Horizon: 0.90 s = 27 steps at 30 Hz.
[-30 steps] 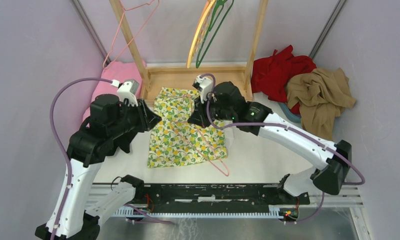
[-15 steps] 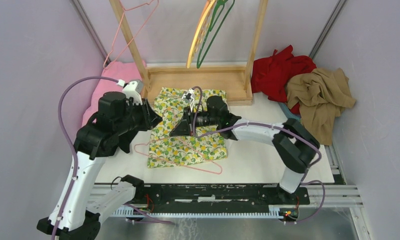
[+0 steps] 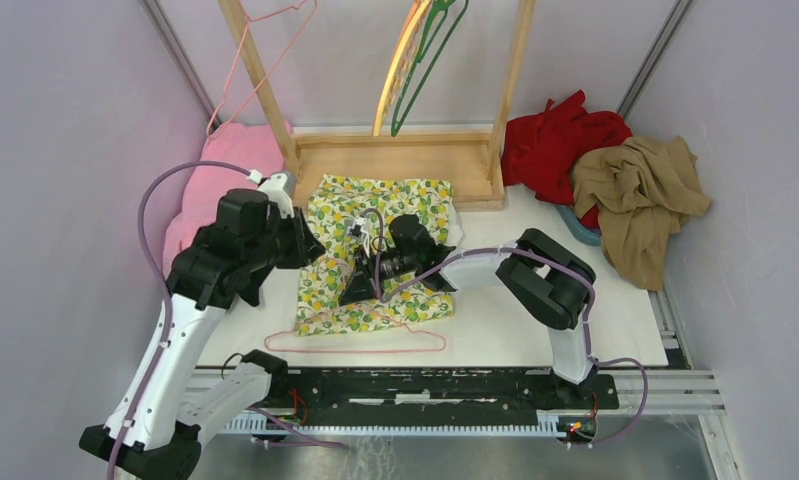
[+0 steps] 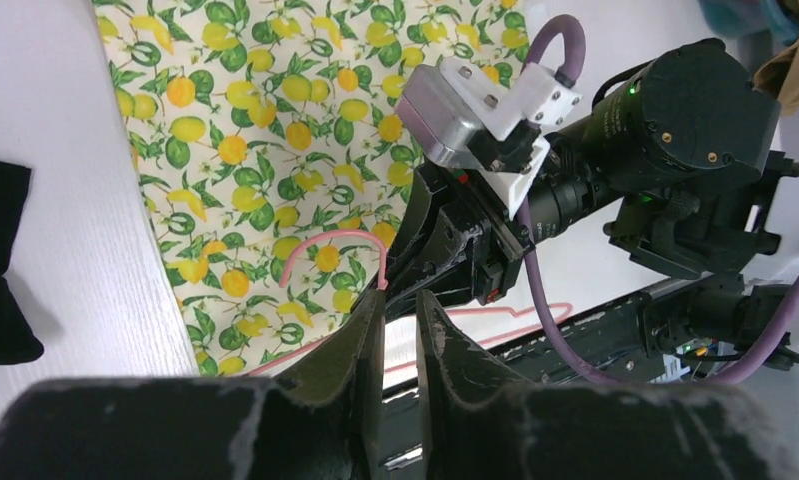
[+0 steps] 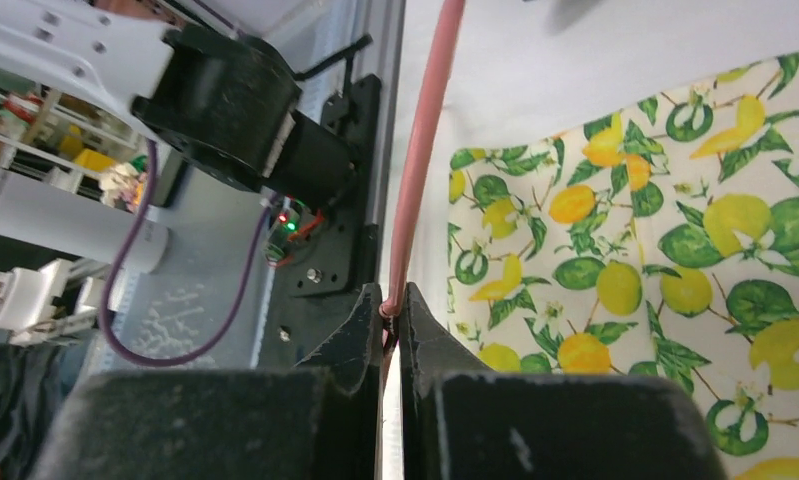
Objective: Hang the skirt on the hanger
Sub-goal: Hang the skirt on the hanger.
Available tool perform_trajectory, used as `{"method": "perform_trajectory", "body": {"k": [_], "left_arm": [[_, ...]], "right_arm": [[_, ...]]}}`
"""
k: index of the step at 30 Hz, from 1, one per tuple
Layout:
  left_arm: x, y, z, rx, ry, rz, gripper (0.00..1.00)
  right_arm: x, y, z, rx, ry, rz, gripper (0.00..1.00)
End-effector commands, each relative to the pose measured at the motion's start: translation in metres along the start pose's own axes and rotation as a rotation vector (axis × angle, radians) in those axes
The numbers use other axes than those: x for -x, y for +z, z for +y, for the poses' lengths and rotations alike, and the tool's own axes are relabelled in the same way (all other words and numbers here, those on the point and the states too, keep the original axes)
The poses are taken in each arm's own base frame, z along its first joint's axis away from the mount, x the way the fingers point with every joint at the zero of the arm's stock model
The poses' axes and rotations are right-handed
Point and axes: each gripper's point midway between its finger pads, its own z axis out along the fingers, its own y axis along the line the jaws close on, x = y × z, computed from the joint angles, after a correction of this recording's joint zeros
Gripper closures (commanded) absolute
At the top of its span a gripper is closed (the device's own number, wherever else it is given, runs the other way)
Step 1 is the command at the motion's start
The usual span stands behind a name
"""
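a: lilac walls (image 3: 65,120) on three sides, white desk (image 3: 485,320) in the middle. where's the skirt?

b: skirt (image 3: 415,200) lies flat mid-desk, just in front of the wooden rack (image 3: 395,160). far hem is by the rack's base, near hem faces the arm bases.

a: and the hanger?

b: hanger (image 3: 375,349) is held up by the right gripper. long bar is over bare desk just off the skirt's near hem. upper wire + hook are over the lemon print. skirt isn't on it.

a: right jaws?

b: pressed together on the hanger wire, near its hook end. wrist cam shows the pink wire running out from between the fingertips (image 5: 363,325).

a: left jaws?

b: narrow gap, nothing in it afaict. tips sit just beside the hook's free end. touching or not, can't tell. both arms meet over the skirt's left half.

a: anything else?

b: rack carries a second pink hanger (image 3: 240,70) by its left post, plus an orange-yellow hanger (image 3: 400,60) & a green hanger (image 3: 430,60) near the middle. red garment (image 3: 555,140) and tan garment (image 3: 640,190) are heaped far right. pink cloth (image 3: 225,165) is bunched at the left wall.
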Motion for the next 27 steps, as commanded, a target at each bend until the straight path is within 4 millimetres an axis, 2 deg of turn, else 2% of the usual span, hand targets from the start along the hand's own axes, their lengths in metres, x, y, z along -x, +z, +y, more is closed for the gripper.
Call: {"method": "perform_trajectory", "body": {"k": [1, 7, 13, 16, 27], "left_arm": [[0.002, 0.005, 0.004, 0.01, 0.011, -0.022, 0.77], [-0.018, 0.014, 0.011, 0.018, 0.003, 0.03, 0.81], [-0.033, 0.018, 0.016, 0.025, -0.007, 0.056, 0.82], [-0.035, 0.018, 0.016, 0.026, -0.006, 0.058, 0.82], [-0.035, 0.019, 0.016, 0.026, -0.002, 0.059, 0.83]], "right_arm": [[-0.015, -0.001, -0.014, -0.055, -0.139, 0.07, 0.99], [-0.032, -0.009, -0.042, -0.156, -0.211, 0.098, 0.99], [-0.019, -0.021, -0.059, -0.255, -0.25, 0.059, 0.99], [-0.013, -0.03, -0.062, -0.316, -0.273, 0.063, 0.99], [-0.019, -0.059, -0.087, -0.506, -0.322, 0.127, 0.99]]}}
